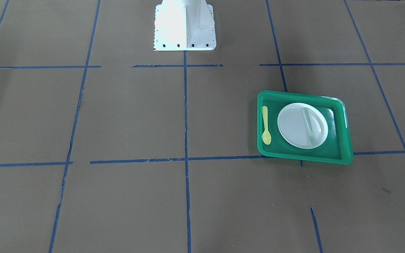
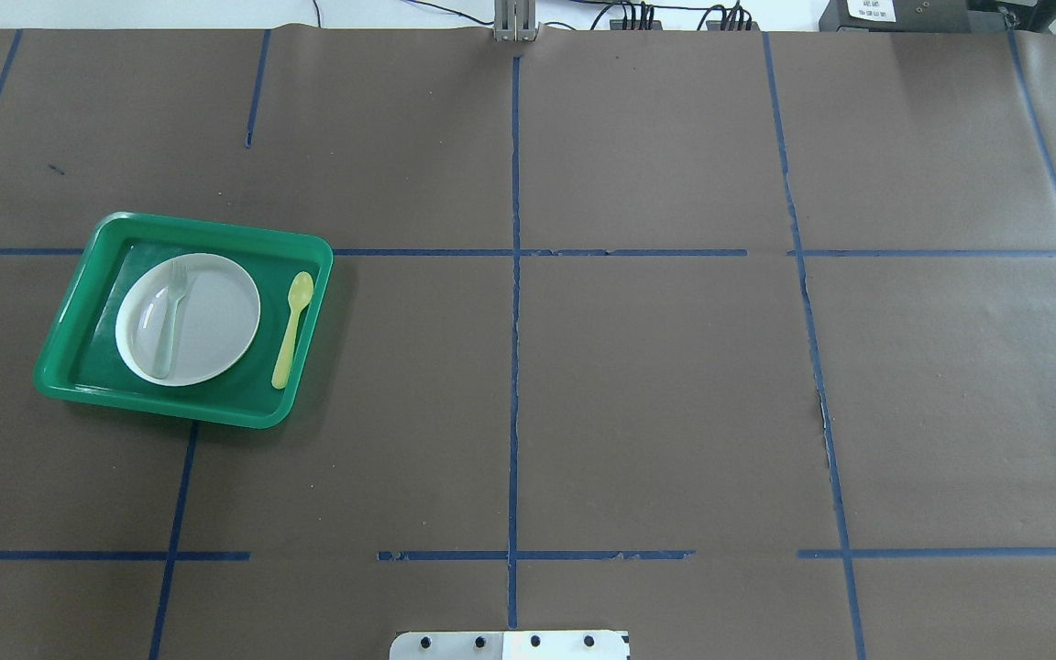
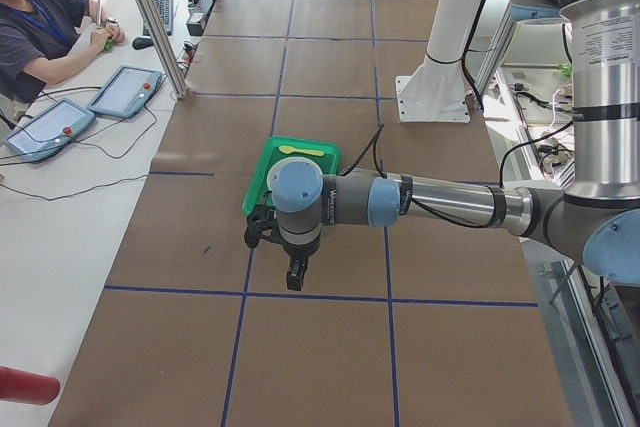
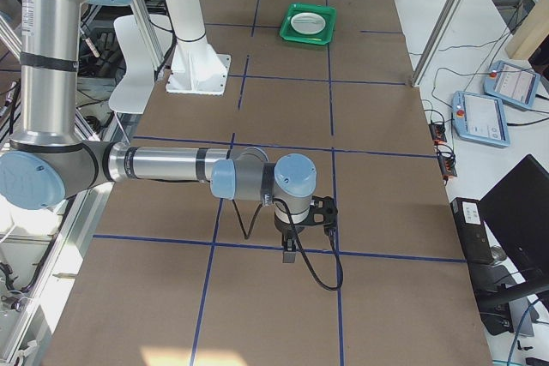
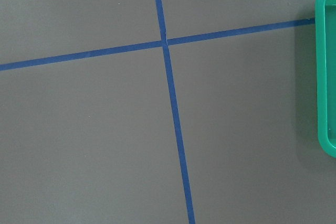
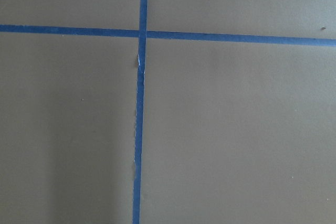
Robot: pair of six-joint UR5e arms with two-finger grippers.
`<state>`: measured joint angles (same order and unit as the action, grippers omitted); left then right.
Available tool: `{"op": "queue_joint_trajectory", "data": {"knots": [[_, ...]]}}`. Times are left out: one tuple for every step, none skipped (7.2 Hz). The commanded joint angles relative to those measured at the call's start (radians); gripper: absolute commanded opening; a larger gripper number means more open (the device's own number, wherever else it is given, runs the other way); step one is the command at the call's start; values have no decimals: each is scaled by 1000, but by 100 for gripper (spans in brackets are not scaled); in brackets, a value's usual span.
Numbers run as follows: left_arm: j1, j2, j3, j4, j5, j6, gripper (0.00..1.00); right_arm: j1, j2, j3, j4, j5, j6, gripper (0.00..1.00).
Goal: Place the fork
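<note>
Fork [image 2: 168, 321] on plate [image 2: 216, 321], apart from left tool [image 3: 295, 277], right tool [image 4: 292, 251] (openings: cannot tell).

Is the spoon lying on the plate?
No, the spoon lies on the tray beside the plate, while the fork lies on the plate.

Matching livery on the robot's left arm [image 3: 450, 204] and right arm [image 4: 163, 163]: brushed silver tubes between grey joint housings, each joint closed by a round pale-blue cap [image 3: 297, 184]; small pale lettering, too fine to read, sits beside the cap on the left wrist; a thin black cable [image 4: 319, 273] hangs from the right wrist, and another runs along the left forearm; the left gripper [image 3: 296, 282] and right gripper [image 4: 290, 255] are black; the white pedestal [image 1: 185, 21] is a ribbed column on a flat base plate, with dark bolt holes [image 1: 178, 45] lining its edge.
</note>
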<state>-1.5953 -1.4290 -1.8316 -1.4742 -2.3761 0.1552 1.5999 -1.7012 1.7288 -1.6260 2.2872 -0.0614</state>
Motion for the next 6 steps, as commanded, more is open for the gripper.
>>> {"op": "queue_joint_trajectory", "data": {"knots": [[3, -1, -2, 0, 2, 0, 100, 0, 0, 0, 0, 0, 0, 100], [3, -2, -6, -3, -2, 1, 100, 0, 0, 0, 0, 0, 0, 100], [2, -16, 1, -65, -2, 3, 100, 0, 0, 0, 0, 0, 0, 100], [3, -16, 18, -206, -5, -12, 100, 0, 0, 0, 0, 0, 2, 100], [9, -18, 18, -228, -17, -49, 100, 0, 0, 0, 0, 0, 0, 100], [52, -39, 5, -251, -15, -116, 100, 0, 0, 0, 0, 0, 0, 100]]}}
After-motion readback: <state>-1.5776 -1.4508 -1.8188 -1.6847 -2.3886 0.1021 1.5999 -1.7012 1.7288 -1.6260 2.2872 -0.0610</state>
